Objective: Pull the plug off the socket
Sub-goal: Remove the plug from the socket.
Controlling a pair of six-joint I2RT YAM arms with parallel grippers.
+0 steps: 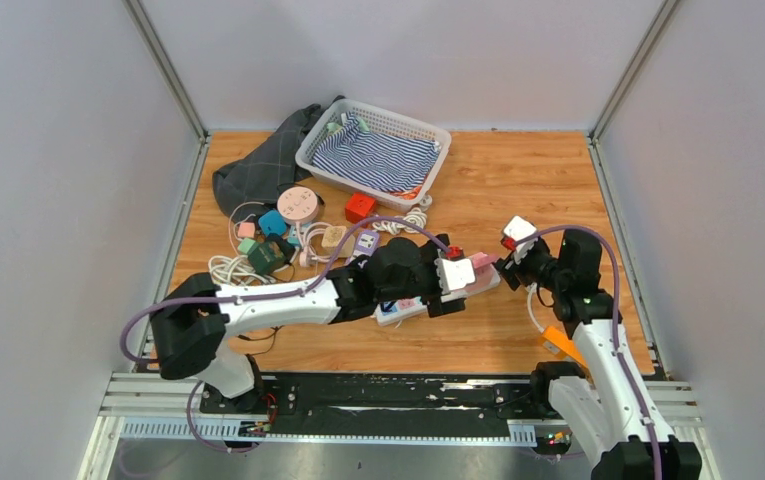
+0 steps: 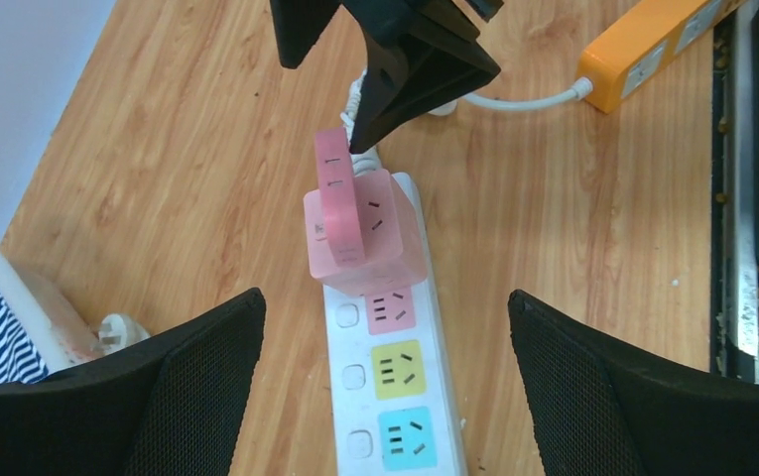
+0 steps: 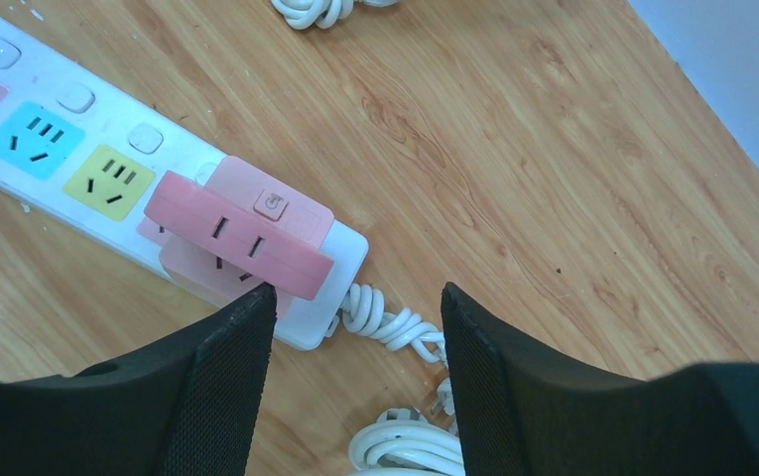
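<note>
Wooden table (image 1: 518,180), grey walls all round. The right gripper (image 3: 355,293) is well above the table, jaws partly apart with nothing between them. One fingertip (image 3: 226,337) is right at the edge of the pink plug (image 3: 241,233), touching or nearly so. The plug sits in the end socket of the white power strip (image 2: 355,416). A coiled white cord (image 3: 390,327) lies just under the fingers. The left gripper (image 2: 383,295) is spread wide over the strip, gripping nothing. An orange strip (image 2: 653,45) lies beyond.

The left arm (image 1: 278,298) hides most of the white power strip (image 1: 404,311).
</note>
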